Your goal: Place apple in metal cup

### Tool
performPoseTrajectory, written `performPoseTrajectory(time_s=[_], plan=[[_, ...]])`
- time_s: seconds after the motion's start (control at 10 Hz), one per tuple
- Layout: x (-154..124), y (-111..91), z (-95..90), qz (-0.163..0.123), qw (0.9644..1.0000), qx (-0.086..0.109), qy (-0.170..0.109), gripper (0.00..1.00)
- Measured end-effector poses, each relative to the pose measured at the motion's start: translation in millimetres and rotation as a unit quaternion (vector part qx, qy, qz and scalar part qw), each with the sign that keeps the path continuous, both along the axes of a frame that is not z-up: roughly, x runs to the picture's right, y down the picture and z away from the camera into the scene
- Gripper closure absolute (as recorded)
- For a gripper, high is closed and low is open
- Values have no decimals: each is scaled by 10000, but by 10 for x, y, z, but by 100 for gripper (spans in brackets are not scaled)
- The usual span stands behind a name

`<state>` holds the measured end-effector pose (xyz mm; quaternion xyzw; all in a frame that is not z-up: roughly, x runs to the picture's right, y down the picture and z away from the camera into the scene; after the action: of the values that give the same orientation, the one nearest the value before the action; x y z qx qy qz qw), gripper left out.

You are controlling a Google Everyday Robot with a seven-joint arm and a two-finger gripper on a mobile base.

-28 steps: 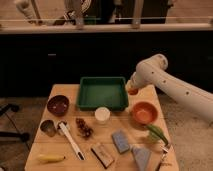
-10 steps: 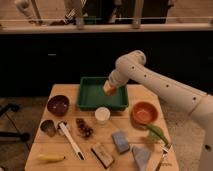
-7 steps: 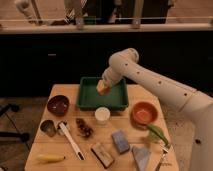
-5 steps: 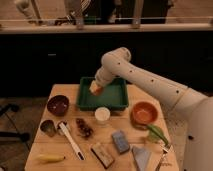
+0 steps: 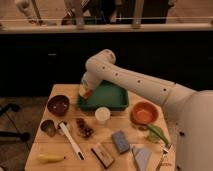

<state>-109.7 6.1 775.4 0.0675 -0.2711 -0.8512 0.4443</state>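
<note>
1. One arm is seen reaching in from the right; the gripper (image 5: 85, 91) is held at the left rim of the green tray (image 5: 111, 96), over the wooden table (image 5: 66, 92).
2. The claw is closed narrow on the apple (image 5: 86, 94); contact with the rim cannot be told.
3. The metal cup (image 5: 48, 127) is stood near the table's left edge, front-left of the gripper and well apart from it.
4. The maroon bowl (image 5: 58, 105) is set between gripper and cup; a white-handled tool (image 5: 71, 141) lies just beside the cup, on its right.
5. Bare wood is noted between bowl and tray; a narrower strip is left between bowl and cup.
6. The white cup (image 5: 102, 115) is placed just before the tray's front edge; the orange bowl (image 5: 145, 113) is set to the tray's right.
</note>
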Motion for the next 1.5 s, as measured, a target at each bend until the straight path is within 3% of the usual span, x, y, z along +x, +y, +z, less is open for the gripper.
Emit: performPoseTrajectory(time_s=[0.3, 0.7, 0.9, 1.5], plan=[[-340, 91, -81, -52, 9999, 81, 42, 100], [-725, 271, -220, -222, 9997, -27, -136, 100], [-796, 344, -283, -304, 9991, -130, -248, 100], [-802, 350, -284, -314, 9991, -135, -258, 100]])
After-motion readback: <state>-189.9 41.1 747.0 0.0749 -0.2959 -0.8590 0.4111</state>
